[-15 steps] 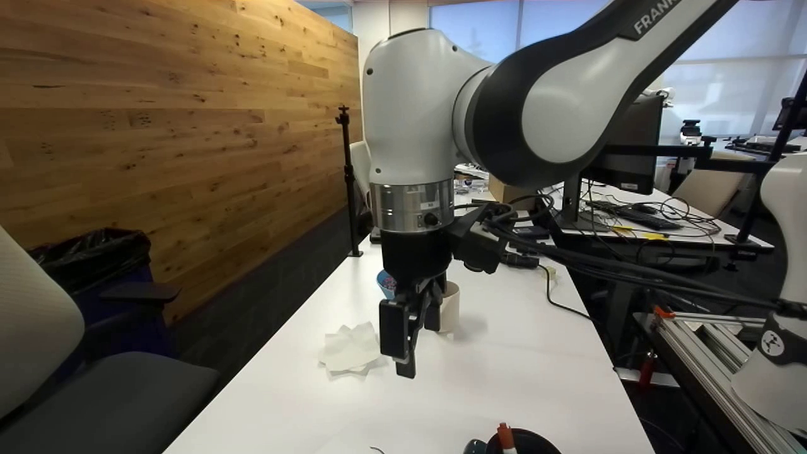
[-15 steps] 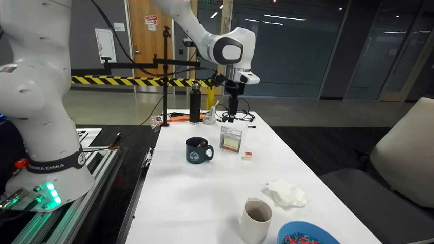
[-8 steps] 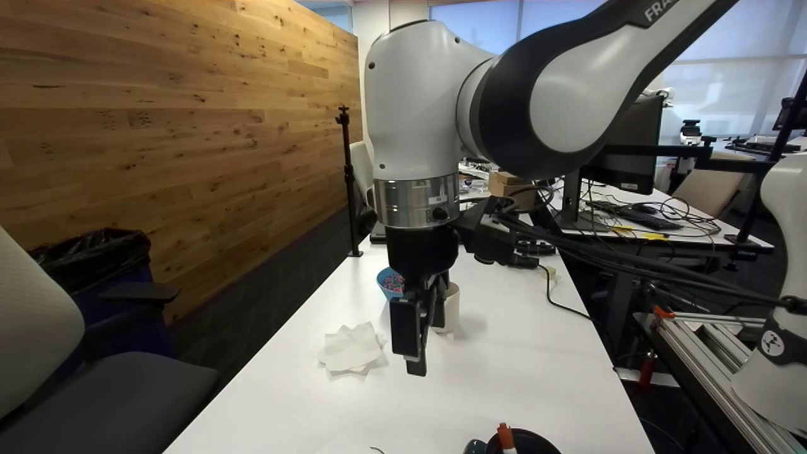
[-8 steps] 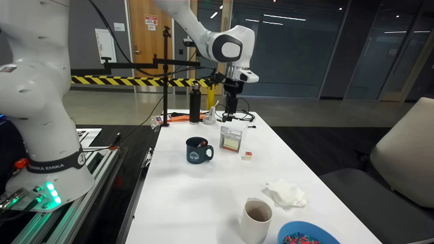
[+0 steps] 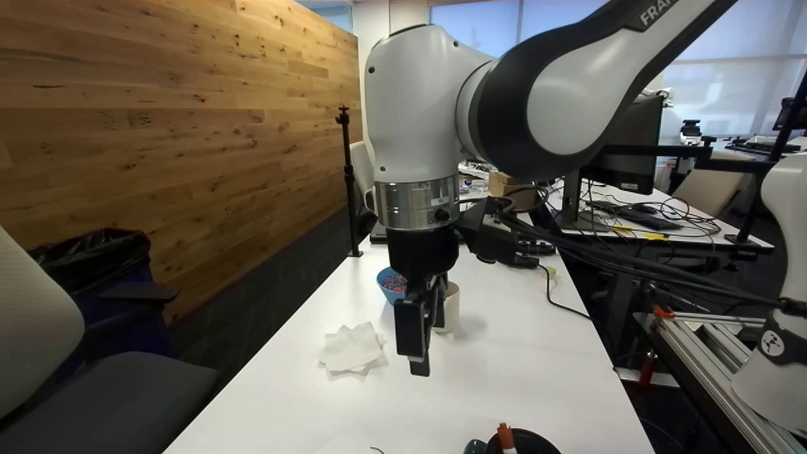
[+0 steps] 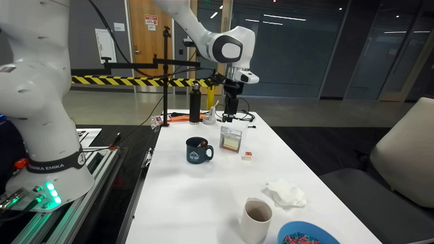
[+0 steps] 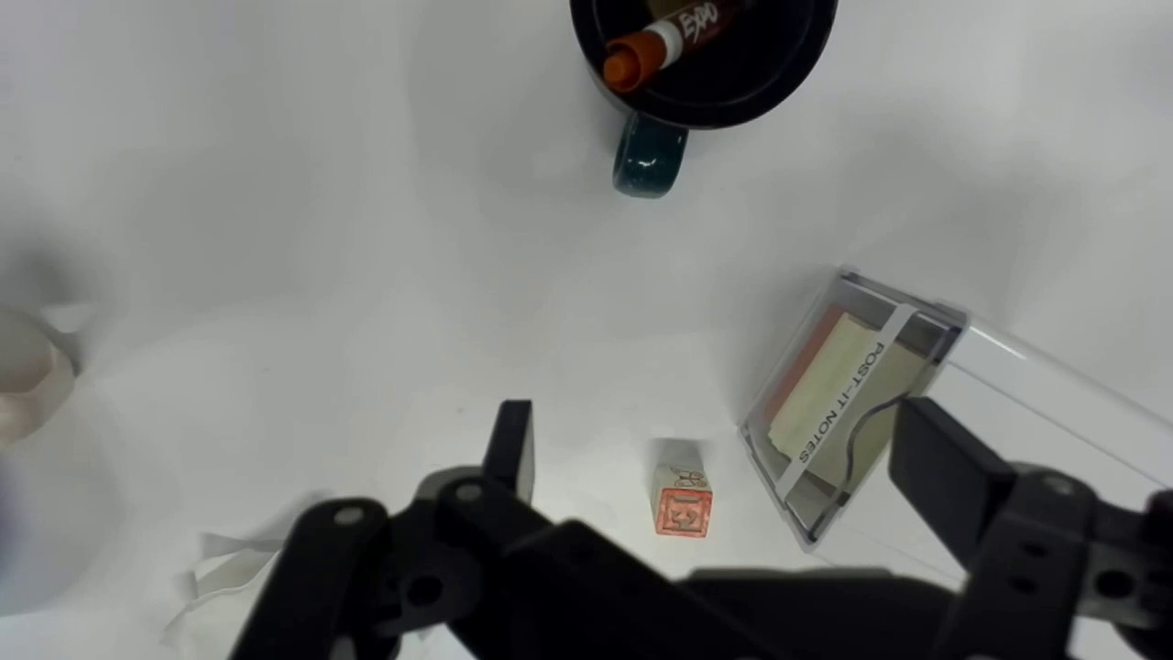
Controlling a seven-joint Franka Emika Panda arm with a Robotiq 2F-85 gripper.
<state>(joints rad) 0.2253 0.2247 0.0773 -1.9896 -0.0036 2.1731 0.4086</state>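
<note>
Partly out of frame in the wrist view, the dark mug (image 7: pixel 738 87) loses its far side to the top edge, and the far end of the reddish-brown marker (image 7: pixel 674 38) inside it fades into shadow. There the pincer (image 7: pixel 719 449) also covers part of the clear Post-it box (image 7: pixel 852 394), and in an exterior view it hides part of the beige cup (image 5: pixel 450 309). In an exterior view, the blue bowl (image 6: pixel 305 226) is cut off by the bottom edge.

A long white table (image 6: pixel 190 196) bears all these, with a crumpled paper napkin (image 6: pixel 286 193) lying near the cup. Around it show a plank wall (image 5: pixel 189 139), an office chair (image 6: pixel 403 152), a bagged bin (image 5: pixel 94 258) and, farther off, a wooden door (image 6: pixel 149 44) beyond a striped barrier (image 6: pixel 118 81).

As for the pincer, its jaws stand spread wide above the table, released and gripping nothing. Between them, in the wrist view, appears the small letter block (image 7: pixel 683 509), resting on the table below, just beside the Post-it box.
</note>
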